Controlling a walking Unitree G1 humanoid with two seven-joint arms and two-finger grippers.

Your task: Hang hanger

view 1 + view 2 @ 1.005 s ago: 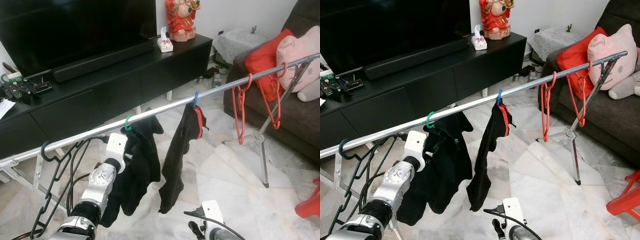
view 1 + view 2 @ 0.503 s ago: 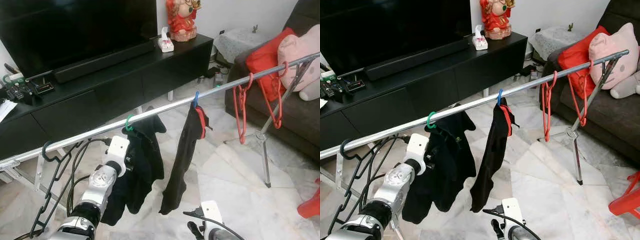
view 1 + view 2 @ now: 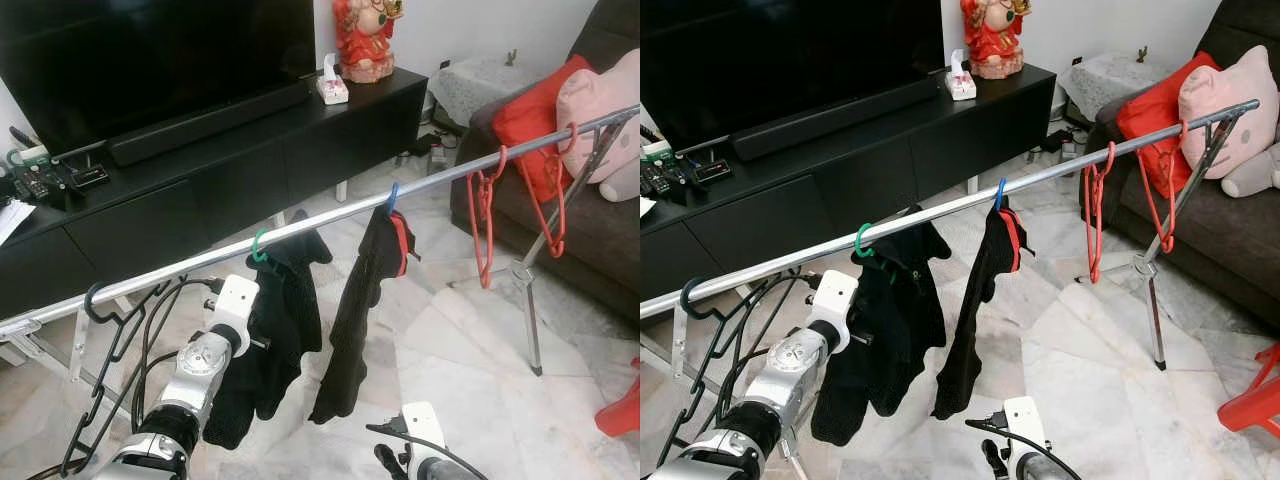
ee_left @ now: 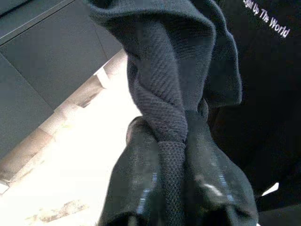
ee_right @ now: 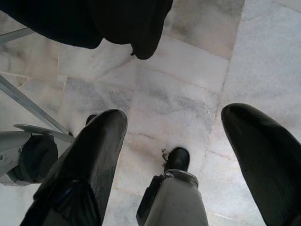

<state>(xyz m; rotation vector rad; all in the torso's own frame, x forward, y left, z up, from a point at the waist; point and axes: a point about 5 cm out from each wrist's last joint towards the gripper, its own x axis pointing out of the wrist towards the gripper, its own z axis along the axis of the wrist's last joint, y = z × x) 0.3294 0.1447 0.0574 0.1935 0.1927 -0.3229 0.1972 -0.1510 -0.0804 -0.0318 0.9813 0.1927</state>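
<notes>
Drying rail (image 3: 330,215) crossing the room, carrying hangers and garments. The left tool (image 4: 171,188) is raised just below the rail near its left end, its two fingers (image 4: 141,188) pressed together on a fold of the black garment (image 3: 275,330), which hangs from the green hanger (image 3: 258,246); the hanger's hook sits over the rail. Beside it, toward the rail's middle, a second dark garment (image 3: 355,320) hangs from a blue hook (image 3: 391,197). Black wire hangers (image 3: 105,370) hang at the rail's left end, red hangers (image 3: 482,215) near its right end. The right tool (image 5: 171,155) hangs low over the marble floor (image 5: 188,70), its fingers (image 5: 101,150) spread wide apart and holding nothing.
</notes>
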